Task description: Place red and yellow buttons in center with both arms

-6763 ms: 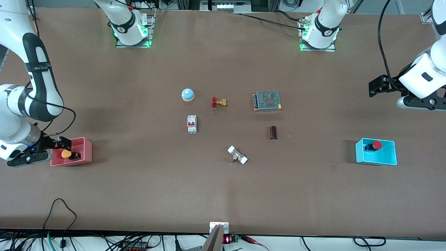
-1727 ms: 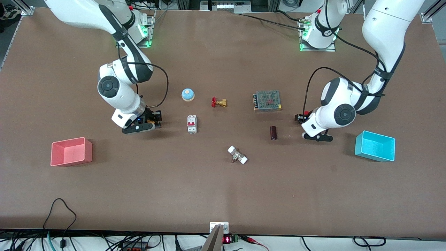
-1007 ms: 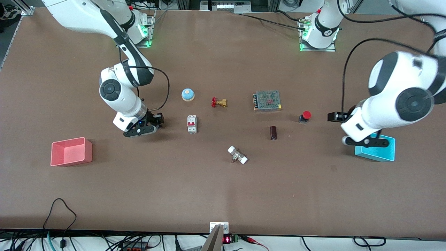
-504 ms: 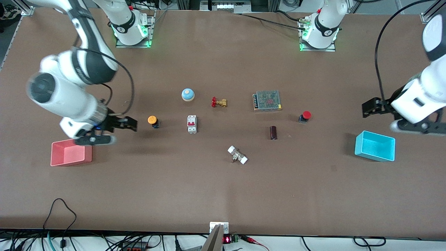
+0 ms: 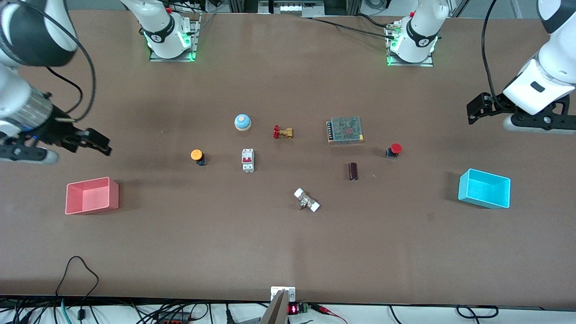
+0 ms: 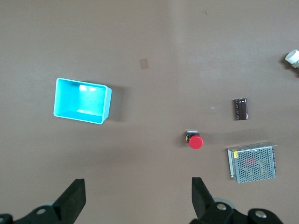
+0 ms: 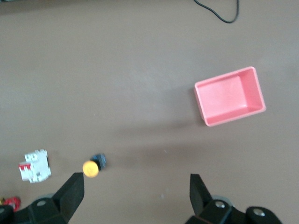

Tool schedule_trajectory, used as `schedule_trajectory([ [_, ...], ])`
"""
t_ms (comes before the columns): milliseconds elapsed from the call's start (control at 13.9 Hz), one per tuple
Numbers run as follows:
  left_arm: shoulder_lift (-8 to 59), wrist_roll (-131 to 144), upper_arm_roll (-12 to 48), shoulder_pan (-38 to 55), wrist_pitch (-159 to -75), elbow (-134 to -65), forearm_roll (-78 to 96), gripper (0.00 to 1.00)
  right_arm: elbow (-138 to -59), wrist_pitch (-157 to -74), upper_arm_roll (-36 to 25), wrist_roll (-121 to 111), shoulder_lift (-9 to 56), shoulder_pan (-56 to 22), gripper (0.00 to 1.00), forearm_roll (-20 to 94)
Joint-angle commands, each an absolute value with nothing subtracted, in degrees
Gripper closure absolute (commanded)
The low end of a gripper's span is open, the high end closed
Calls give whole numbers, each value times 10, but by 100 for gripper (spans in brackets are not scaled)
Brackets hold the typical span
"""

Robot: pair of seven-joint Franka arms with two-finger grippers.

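Observation:
The yellow button [image 5: 196, 155] stands on the bare brown tabletop beside a white breaker [image 5: 248, 160], toward the right arm's end. It also shows in the right wrist view [image 7: 90, 168]. The red button [image 5: 395, 150] stands beside a dark cylinder [image 5: 353, 171], toward the left arm's end, and shows in the left wrist view [image 6: 195, 141]. My right gripper [image 5: 102, 145] [image 7: 135, 179] is open and empty, raised over bare table near the pink bin [image 5: 92, 195]. My left gripper [image 5: 471, 112] [image 6: 138, 184] is open and empty, raised over bare table near the cyan bin [image 5: 484, 188].
Between the buttons lie a blue-and-white dome [image 5: 242, 122], a brass valve with a red handle [image 5: 282, 132], a metal mesh box [image 5: 345, 129] and a white-ended fitting [image 5: 307, 200]. Both bins are empty. Cables hang along the table edge nearest the front camera.
Both buttons went from the bins to the table and were let go. Since half a second ago the right arm has drawn back toward its own table end and the left has barely moved, grippers open.

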State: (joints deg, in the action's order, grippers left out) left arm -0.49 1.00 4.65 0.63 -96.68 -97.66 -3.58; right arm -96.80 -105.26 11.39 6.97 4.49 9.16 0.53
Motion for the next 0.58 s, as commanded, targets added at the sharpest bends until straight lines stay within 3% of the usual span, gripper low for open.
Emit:
schedule_trajectory([
  [0,-4,4,36,11,-968,-977,-27,0,-969,-983,115,-1,-3,93,0,-2],
  [504,-6,0,38,11,-961,-976,-27,0,-972,-950,116,-5,-24,93,0,-3],
])
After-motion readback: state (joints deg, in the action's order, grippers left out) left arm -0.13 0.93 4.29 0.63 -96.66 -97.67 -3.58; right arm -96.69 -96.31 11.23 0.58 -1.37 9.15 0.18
